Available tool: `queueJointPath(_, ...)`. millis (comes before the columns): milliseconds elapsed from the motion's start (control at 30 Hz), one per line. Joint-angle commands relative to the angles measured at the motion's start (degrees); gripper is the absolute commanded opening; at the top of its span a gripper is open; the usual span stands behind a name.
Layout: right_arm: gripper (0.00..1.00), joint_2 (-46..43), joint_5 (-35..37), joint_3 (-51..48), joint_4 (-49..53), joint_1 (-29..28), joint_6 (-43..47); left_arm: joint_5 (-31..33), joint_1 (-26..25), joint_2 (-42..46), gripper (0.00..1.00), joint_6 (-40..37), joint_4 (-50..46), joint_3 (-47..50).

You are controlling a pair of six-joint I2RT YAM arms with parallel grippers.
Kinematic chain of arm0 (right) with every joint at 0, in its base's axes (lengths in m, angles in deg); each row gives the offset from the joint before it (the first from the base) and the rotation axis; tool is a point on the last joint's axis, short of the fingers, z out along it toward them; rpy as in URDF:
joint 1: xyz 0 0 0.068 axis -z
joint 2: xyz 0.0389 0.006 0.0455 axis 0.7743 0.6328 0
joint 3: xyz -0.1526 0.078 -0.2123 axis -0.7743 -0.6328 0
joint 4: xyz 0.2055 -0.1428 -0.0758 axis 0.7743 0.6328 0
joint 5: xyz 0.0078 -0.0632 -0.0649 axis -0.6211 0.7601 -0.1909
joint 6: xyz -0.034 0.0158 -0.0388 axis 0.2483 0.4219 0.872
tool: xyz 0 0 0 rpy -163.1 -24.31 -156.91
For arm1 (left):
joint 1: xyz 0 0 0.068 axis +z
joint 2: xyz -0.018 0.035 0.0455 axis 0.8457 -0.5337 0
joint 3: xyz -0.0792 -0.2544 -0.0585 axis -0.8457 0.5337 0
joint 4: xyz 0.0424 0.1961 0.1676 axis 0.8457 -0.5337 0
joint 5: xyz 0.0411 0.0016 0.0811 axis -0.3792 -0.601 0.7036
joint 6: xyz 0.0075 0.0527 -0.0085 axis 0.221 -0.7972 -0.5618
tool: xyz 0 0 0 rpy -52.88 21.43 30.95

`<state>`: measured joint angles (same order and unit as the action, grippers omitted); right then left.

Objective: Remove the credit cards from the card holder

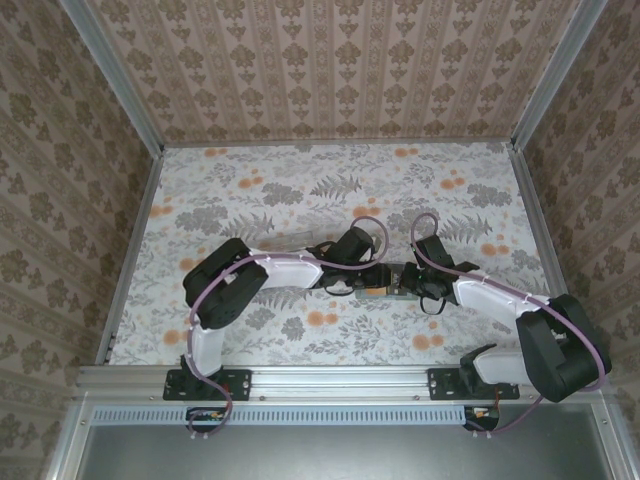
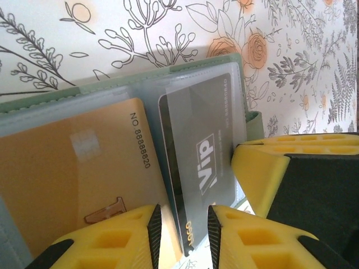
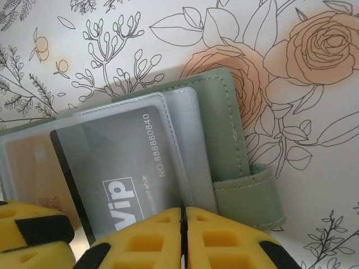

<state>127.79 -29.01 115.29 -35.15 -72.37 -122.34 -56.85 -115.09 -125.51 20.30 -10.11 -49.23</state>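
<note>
The card holder (image 3: 219,129), grey-green, lies open on the flowered table between both arms (image 1: 385,284). Its clear pockets hold two credit cards: a tan-orange card (image 2: 73,168) on the left and a black VIP card (image 2: 196,140) on the right, which sticks partly out of its pocket. My left gripper (image 2: 182,235) is open, and its pads straddle the black card's lower corner. My right gripper (image 3: 183,224) is slightly open at the near edge of the holder's clear pocket beside the black card (image 3: 112,162). One of its yellow fingers (image 2: 263,174) rests at the holder's right edge.
A grey-green strap loop (image 3: 247,193) sticks out from the holder's right side. The flowered tabletop (image 1: 330,190) stretches away behind the arms, walled on three sides by patterned panels and metal rails (image 1: 130,250).
</note>
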Motion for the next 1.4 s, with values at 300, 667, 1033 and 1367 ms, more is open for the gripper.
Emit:
queueJointPath(300,0.12,0.5,-0.7,-0.9,0.5,0.3,-0.5,-2.4,-0.3,-2.4,0.19,2.2,2.0,-1.4)
queueJointPath(667,0.12,0.5,-0.3,-1.1,0.7,0.3,-0.8,-3.1,-0.1,-1.9,0.0,3.1,2.8,-0.8)
queueJointPath(1033,0.12,0.9,1.2,-1.0,2.1,0.2,-1.7,-3.8,2.0,0.9,0.0,3.5,2.8,3.0)
queueJointPath(1367,0.12,0.4,-0.2,-0.8,1.5,0.4,-1.3,-4.5,2.6,1.6,0.0,3.8,3.9,4.2)
